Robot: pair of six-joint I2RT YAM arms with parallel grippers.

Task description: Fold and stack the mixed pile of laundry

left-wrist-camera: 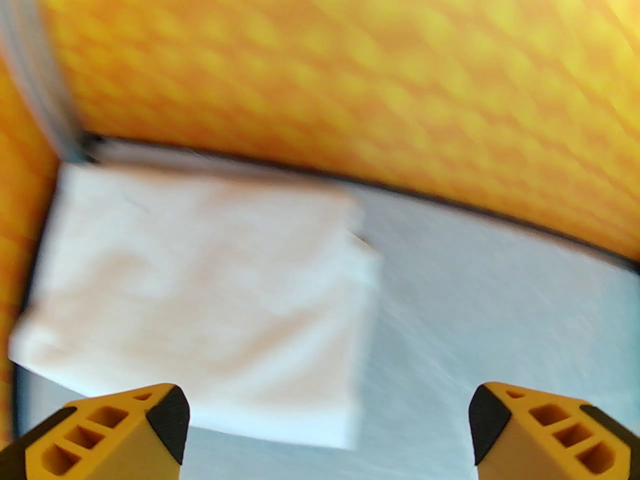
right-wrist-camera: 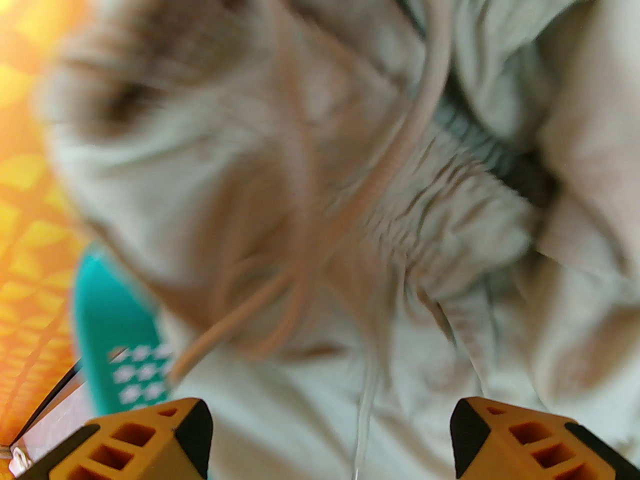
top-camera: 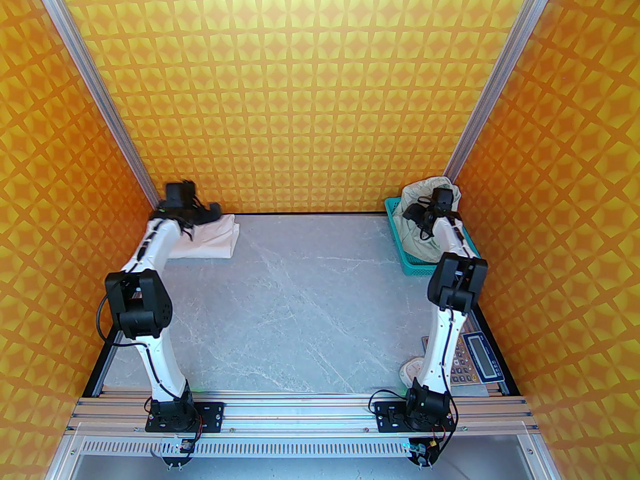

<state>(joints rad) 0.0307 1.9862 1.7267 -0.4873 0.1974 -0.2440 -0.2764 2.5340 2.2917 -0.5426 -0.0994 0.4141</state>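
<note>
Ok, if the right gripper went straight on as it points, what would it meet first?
Probably the shorts, near their gathered waistband, heaped in the basket. The right gripper is open; blur hides the depth.

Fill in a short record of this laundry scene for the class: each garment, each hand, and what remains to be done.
White T-shirt: folded, flat on the table, far-left corner
Shorts: crumpled, unfolded, in the teal mesh basket, far right
Left hand: open, above the T-shirt, holding nothing
Right hand: open, over the shorts, holding nothing
Remaining: fold shorts, stack on T-shirt
</note>
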